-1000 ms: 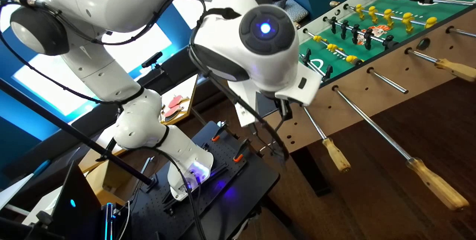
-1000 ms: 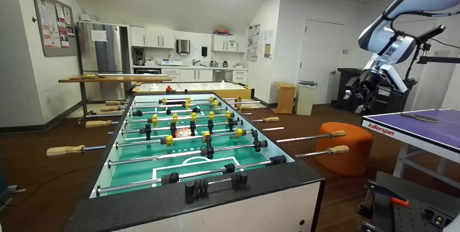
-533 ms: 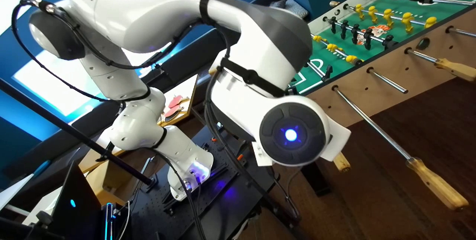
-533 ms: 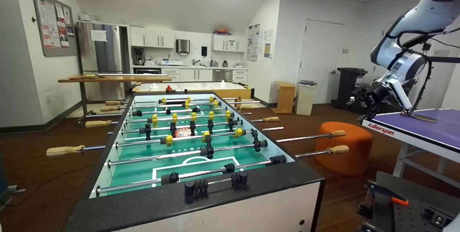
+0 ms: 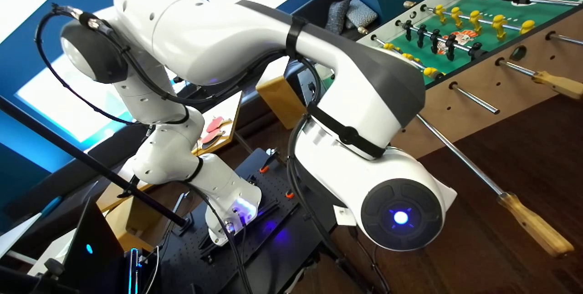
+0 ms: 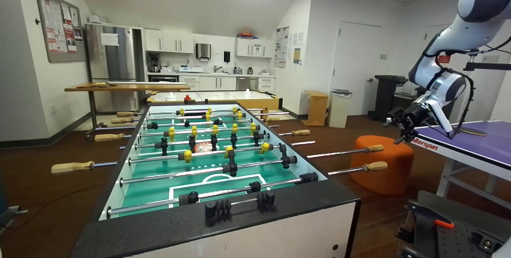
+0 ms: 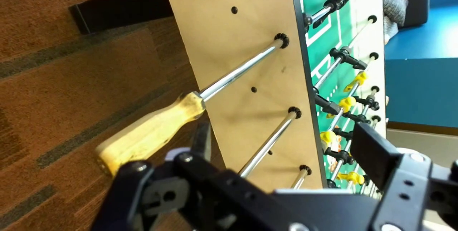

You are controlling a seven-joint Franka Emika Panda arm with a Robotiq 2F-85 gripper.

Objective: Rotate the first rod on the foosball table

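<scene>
The first rod [image 7: 243,68] is a silver rod with a tan wooden handle [image 7: 154,131], sticking out of the brown side of the foosball table [image 7: 236,48]. It also shows in an exterior view [image 6: 346,171]. In an exterior view my arm hides it, while the table's side shows [image 5: 483,114]. My gripper [image 7: 286,148] is open, its black fingers wide apart with nothing between them. In the wrist view the handle lies beyond the left finger. In an exterior view the gripper [image 6: 393,131] hangs above and beyond the rod handles, apart from them.
The longer rod [image 5: 464,157] with a like tan handle [image 5: 537,225] is the neighbour. A handleless rod [image 5: 476,98] follows. An orange stool [image 6: 383,166] stands beyond the handles. A purple ping-pong table [image 6: 471,138] and the black robot stand [image 6: 459,214] are at the right.
My arm has swung lower, with the wrist moving down and right in an exterior view, now covering the first rod. The gripper is lower and more tilted. The rods have not moved.
</scene>
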